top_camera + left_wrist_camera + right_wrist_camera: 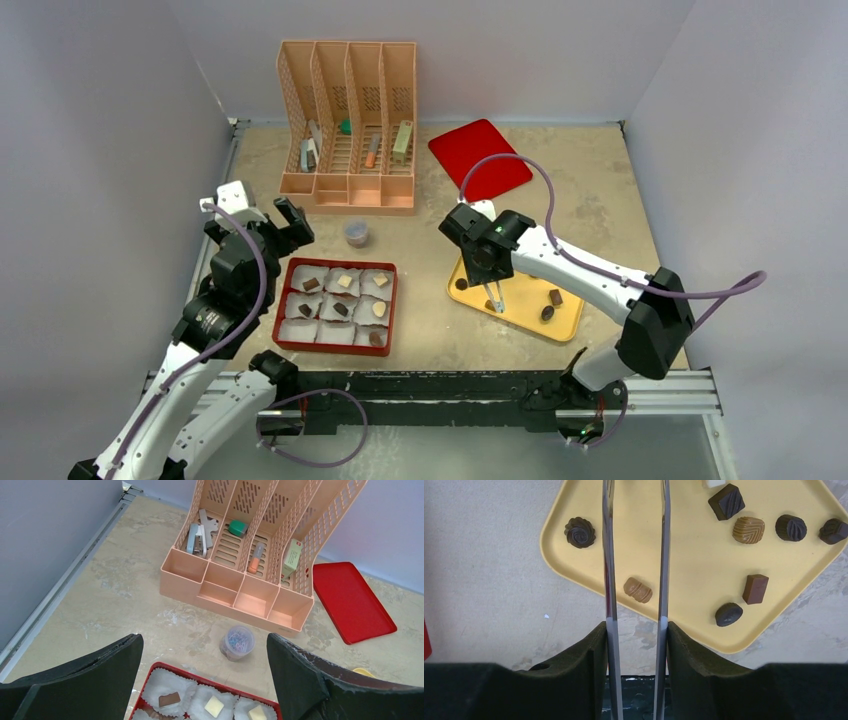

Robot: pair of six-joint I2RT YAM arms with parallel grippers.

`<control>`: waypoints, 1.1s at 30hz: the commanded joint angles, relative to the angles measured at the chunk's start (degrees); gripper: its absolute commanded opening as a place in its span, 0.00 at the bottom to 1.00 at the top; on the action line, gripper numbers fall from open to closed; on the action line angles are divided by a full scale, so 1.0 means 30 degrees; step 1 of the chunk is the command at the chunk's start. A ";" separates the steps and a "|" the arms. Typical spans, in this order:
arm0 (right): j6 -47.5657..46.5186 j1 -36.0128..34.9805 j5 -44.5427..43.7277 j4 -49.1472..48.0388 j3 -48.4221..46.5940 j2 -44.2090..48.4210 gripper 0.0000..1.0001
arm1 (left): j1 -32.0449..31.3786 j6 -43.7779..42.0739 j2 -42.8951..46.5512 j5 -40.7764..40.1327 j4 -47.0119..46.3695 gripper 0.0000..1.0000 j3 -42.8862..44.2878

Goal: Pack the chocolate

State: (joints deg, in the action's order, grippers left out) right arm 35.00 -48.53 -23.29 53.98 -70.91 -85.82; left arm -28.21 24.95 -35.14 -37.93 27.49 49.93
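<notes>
The chocolate is split between two places. Several pieces sit in white paper cups in the red box [337, 263], among them a brown square [169, 699] and a cream square [214, 706]. Several more lie on the yellow tray [684, 580]: a dark swirl [580, 532], a brown bar [755, 588] and a dark oval [729, 614]. My right gripper [636, 630] is part open around metal tweezers [607, 555]. Their two arms stand apart over the tray, with a caramel piece [638, 590] lying between them. My left gripper [204, 639] is open and empty above the box's far edge.
A peach desk organizer [240, 587] with small office items stands at the back. A small cup of paper clips [238, 642] sits between it and the red box. A red lid [352, 602] lies at the back right. The yellow tray also shows in the top view [520, 315].
</notes>
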 commanded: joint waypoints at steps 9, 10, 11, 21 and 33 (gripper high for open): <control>0.0805 0.0174 -0.1088 0.0283 0.0174 -0.0031 0.46 | -0.0061 -0.0407 -0.0036 -0.0283 -0.0694 0.94 0.0010; 0.0759 0.0181 -0.1012 0.0175 0.0234 -0.0058 0.47 | -0.0061 -0.0406 -0.0036 -0.0280 -0.0695 0.94 0.0002; 0.0672 0.0196 -0.0863 0.0000 0.0329 -0.0069 0.47 | -0.0061 -0.0406 -0.0036 -0.0254 -0.0695 0.94 -0.0006; 0.0265 0.0350 -0.0254 -0.1211 0.0896 -0.0162 0.43 | -0.0061 -0.0377 0.0024 -0.0235 -0.0640 0.94 0.0066; 0.0043 0.0357 -0.0382 -0.0181 0.0230 0.0869 0.29 | -0.0061 -0.0297 -0.0038 -0.0138 -0.0636 0.94 0.0274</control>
State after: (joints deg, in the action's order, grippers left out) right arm 35.77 -47.59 -22.92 51.18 -68.01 -86.08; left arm -28.21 24.43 -35.20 -37.98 27.49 49.89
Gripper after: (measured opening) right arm 0.412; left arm 0.937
